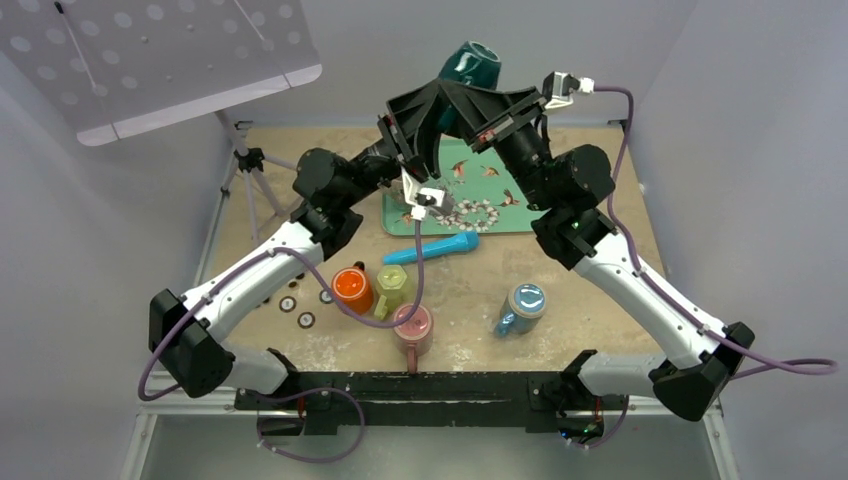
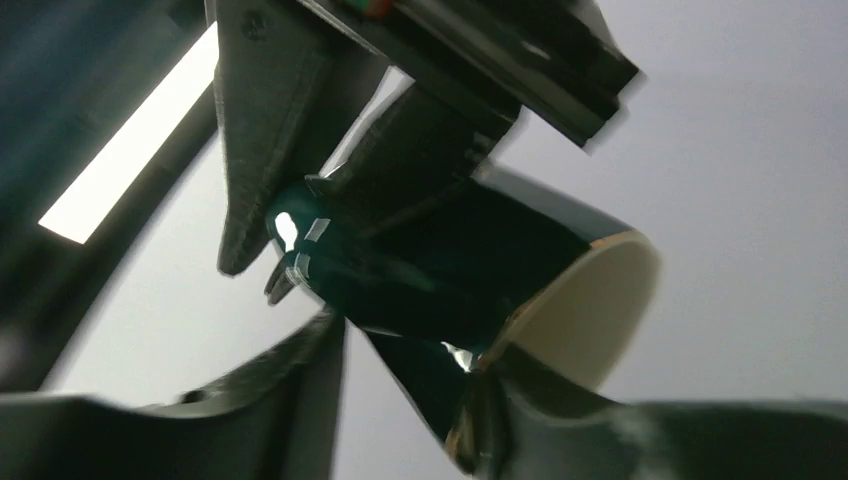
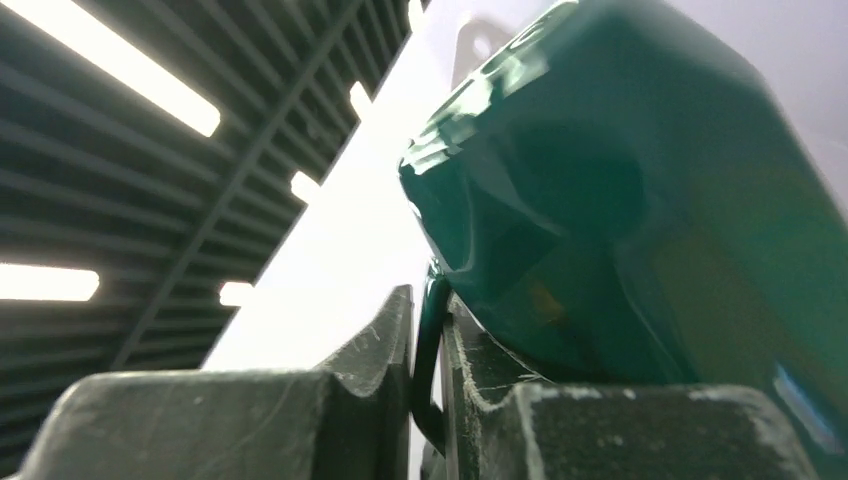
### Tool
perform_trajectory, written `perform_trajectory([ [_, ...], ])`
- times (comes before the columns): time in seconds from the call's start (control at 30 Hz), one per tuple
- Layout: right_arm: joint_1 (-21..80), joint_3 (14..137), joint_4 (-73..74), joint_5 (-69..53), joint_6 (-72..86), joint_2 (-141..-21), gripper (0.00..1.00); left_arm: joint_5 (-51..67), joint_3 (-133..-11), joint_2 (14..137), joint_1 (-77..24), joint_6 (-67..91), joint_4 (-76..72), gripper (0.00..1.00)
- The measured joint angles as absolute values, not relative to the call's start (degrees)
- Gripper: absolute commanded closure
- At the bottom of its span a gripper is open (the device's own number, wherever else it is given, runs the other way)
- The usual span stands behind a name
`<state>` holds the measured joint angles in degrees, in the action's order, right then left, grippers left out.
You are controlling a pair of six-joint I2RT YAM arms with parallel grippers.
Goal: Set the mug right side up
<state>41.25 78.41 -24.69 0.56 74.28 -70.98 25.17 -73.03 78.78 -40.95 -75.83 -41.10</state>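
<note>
High at 12 o'clock in the overhead view, off the table [image 1: 470,290] and above the green tray [image 1: 395,215]: the dark teal mug [image 1: 470,65], hung between both arms. Tilted, with a cream inside [image 2: 590,310] facing 3 o'clock in the left wrist view. Right jaws nearly pressed together, pinching the thin handle [image 3: 428,340], seen edge-on between them at 6 o'clock in the right wrist view. Left jaws spread either side of the mug body, low in their own view; cannot tell whether pressing on it or just beside it.

On the table at 6 o'clock of the tray: a blue cylinder [image 1: 432,248] lying flat, then an orange jar [image 1: 352,287], a yellow-green jar [image 1: 391,285], a pink jar [image 1: 412,327] and, toward 4 o'clock, a blue jar [image 1: 522,306]. At 10 o'clock, a white perforated panel [image 1: 170,55] on a tripod.
</note>
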Motion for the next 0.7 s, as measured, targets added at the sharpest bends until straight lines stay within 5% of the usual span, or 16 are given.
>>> perform_trajectory([
  [0.03,41.2,77.9,-25.6,0.4,75.0,-71.2,1.00,25.1,-73.1,79.0,-40.9,-75.5,-40.1,0.98],
  [0.13,40.2,75.8,-27.7,2.9,81.5,-70.3,1.00,24.9,-73.3,79.5,-40.6,-77.9,-41.3,1.00],
  [0.23,39.5,75.3,-27.3,2.9,83.4,-69.7,0.60,24.6,-73.3,79.3,-40.8,-78.2,-40.7,1.00],
  [0.4,36.7,82.9,-11.0,-1.1,68.3,-72.0,0.17,17.0,-75.5,77.5,-40.9,-73.0,-23.8,1.00],
  [0.7,36.7,90.5,17.3,9.0,41.6,-69.6,0.12,1.8,-104.6,88.8,-40.8,-44.6,35.3,1.00],
])
